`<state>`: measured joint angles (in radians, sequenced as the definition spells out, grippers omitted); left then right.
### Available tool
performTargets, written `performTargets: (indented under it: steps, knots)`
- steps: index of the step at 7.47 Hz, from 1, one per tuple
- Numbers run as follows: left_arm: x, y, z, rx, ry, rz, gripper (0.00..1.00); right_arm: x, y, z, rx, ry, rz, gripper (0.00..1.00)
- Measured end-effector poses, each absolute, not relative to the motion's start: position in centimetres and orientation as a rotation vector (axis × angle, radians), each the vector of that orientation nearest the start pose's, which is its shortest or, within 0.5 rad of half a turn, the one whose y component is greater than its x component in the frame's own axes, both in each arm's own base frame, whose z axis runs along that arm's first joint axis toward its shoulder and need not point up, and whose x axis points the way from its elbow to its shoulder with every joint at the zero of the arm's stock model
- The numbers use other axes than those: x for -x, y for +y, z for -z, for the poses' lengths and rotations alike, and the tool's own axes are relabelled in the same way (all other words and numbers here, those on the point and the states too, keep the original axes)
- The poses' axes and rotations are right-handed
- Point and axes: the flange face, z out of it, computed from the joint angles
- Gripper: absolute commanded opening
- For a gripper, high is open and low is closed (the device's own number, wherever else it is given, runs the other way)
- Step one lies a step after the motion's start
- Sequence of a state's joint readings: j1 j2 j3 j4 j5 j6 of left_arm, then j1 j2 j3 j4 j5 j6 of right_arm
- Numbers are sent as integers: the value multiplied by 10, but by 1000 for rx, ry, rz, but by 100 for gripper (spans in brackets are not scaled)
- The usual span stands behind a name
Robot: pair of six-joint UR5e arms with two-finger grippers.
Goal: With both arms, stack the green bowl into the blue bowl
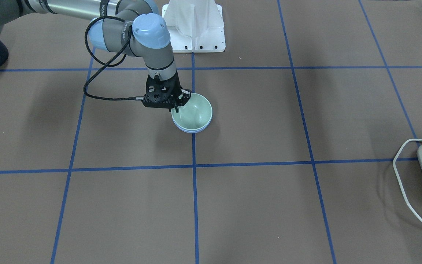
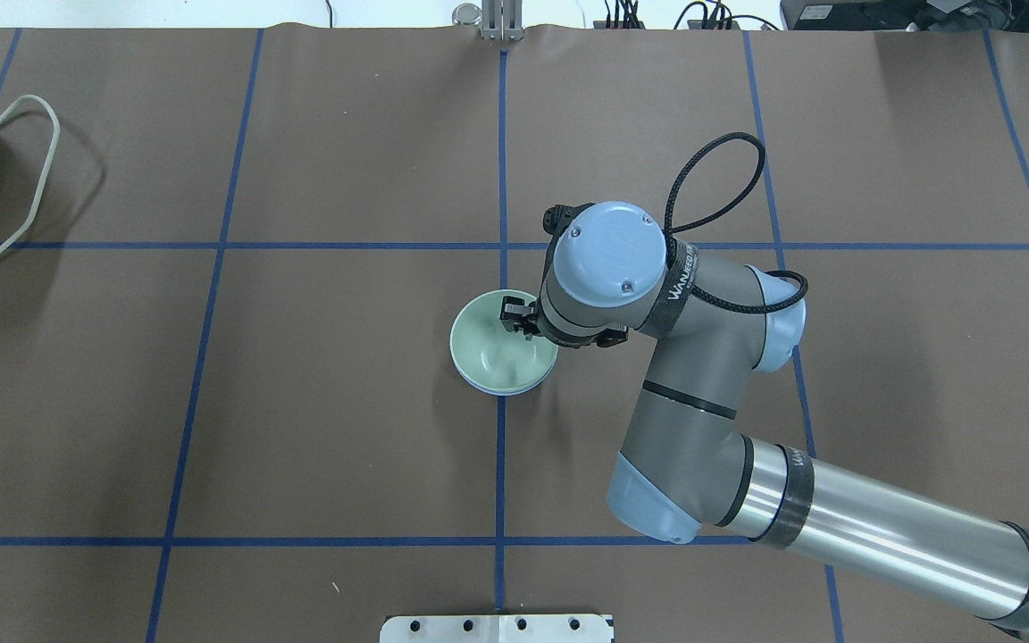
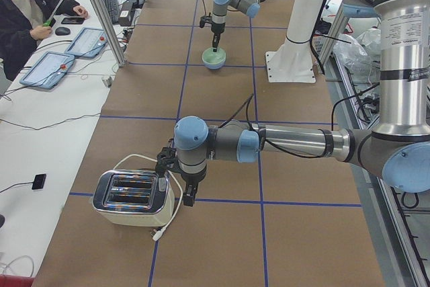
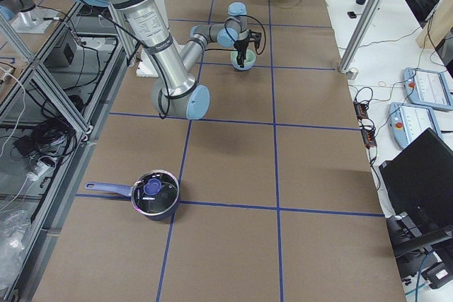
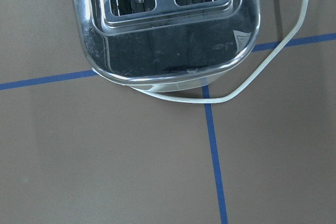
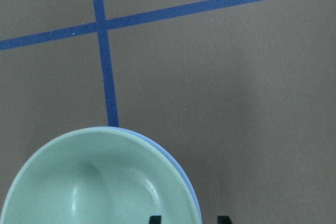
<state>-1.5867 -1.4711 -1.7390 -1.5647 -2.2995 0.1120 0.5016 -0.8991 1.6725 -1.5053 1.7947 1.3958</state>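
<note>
In the front-facing view the green bowl [image 1: 194, 112] is sitting nested in the blue bowl [image 1: 192, 131] on the brown surface [image 1: 269, 205]. The right gripper [image 1: 181, 102] is hanging at their rim, and a strap on the arm is carrying white lettering too small to read. The left-end view alone is showing the left gripper [image 3: 189, 198] beside a toaster [image 3: 131, 196]; I cannot tell its state. The right-end view is adding a lidded saucepan [image 4: 152, 194]. The right wrist view is showing the fingers [image 6: 154, 219] released, standing astride both rims.
</note>
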Motion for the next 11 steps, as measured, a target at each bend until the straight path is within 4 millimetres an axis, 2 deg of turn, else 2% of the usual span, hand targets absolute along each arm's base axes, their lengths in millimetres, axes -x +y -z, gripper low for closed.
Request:
performTargets:
  steps: [1, 2, 3, 4, 5, 6, 7, 8, 9, 10, 11]
  knots:
    - [74, -452, -627, -105, 725, -114, 98, 532, -439, -206, -91, -871, -224, 100]
    - [74, -452, -627, -102, 728, -108, 98, 505, -463, -203, -96, -883, -224, 100]
    - [73, -453, -625, -92, 732, -80, 98, 464, -499, -205, -99, -896, -205, 100]
    - [73, -453, -622, -79, 735, -37, 98, 416, -533, -218, -107, -902, -169, 100]
    - [73, -454, -619, -73, 737, -9, 98, 363, -564, -245, -124, -892, -116, 100]
    - [72, -454, -618, -71, 737, 1, 98, 307, -588, -283, -149, -866, -55, 100]
    - [72, -454, -618, -70, 738, 4, 98, 256, -602, -323, -170, -834, -3, 100]
    - [72, -454, -619, -70, 738, 4, 98, 208, -606, -367, -178, -796, 40, 100]
    - [72, -453, -619, -69, 738, 4, 98, 160, -600, -415, -178, -757, 78, 100]
    - [73, -453, -619, -69, 738, 5, 98, 116, -585, -462, -162, -735, 105, 100]
    - [72, -453, -619, -69, 738, 4, 98, 80, -558, -510, -123, -727, 106, 100]
